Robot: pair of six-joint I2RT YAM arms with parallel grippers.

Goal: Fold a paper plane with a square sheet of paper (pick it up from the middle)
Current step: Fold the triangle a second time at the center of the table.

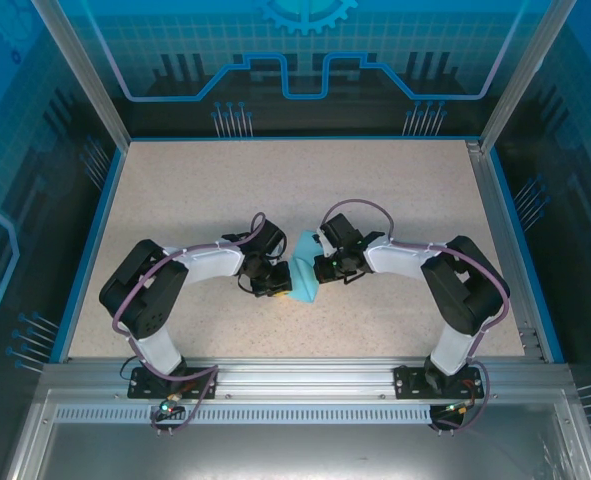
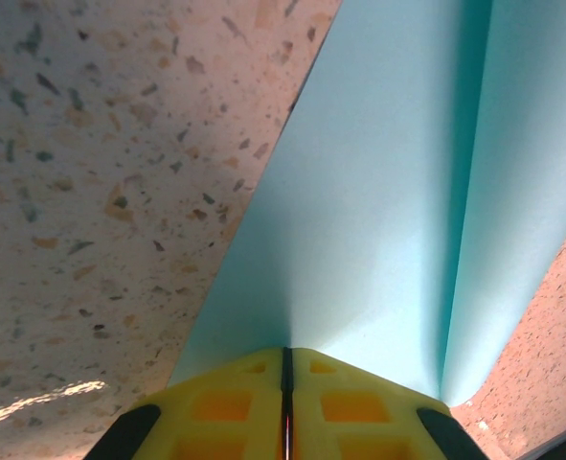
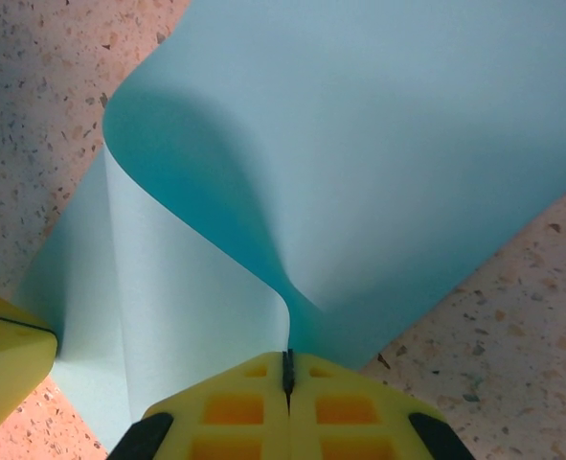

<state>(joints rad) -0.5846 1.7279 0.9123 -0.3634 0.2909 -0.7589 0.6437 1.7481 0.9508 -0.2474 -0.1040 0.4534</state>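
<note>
The square sheet of paper [image 1: 303, 270], light blue, hangs folded and curled between my two grippers just above the middle of the table. My left gripper [image 1: 278, 284] is shut on its left side. In the left wrist view the yellow jaws [image 2: 285, 353] pinch the sheet [image 2: 378, 192], which runs away in two long creased panels. My right gripper [image 1: 322, 268] is shut on the right side. In the right wrist view its jaws [image 3: 287, 356] clamp a curling fold of the sheet [image 3: 388, 144]. A paper plane is out of view.
The speckled tabletop [image 1: 225, 190] lies under the paper, ringed by a blue rim and dark, blue-patterned walls. One yellow finger of the left gripper [image 3: 5, 350] shows at the lower left of the right wrist view.
</note>
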